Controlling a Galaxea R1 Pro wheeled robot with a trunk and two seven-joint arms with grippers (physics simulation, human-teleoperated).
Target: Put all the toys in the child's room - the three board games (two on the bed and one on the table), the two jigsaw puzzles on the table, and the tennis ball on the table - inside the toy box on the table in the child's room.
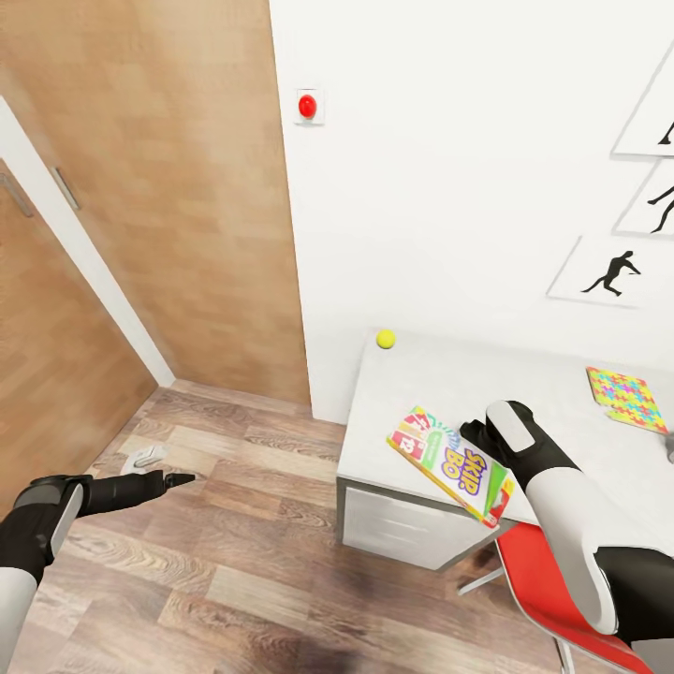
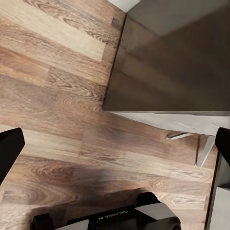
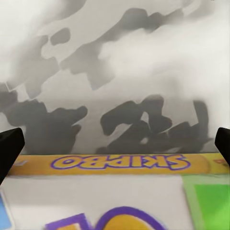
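Over the table (image 1: pixel 449 374) edge, the right tool (image 1: pixel 482 440) grips a tilted board game (image 1: pixel 449 461); left tool (image 1: pixel 178 479) spread wide

On the table (image 1: pixel 562 402) ahead of me: tennis ball (image 1: pixel 385 339) at eleven o'clock, board game (image 1: pixel 451 462) nearest — jigsaw puzzle (image 1: pixel 626 397) at two o'clock.

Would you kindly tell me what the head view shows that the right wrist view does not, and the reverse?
Head view alone: the tennis ball near the table corner, a jigsaw puzzle, the red chair, the wooden floor and the left tool. Right wrist view alone: the game box's narrow edge lettered SKIPBO, close up. Both share the board game by the right tool.
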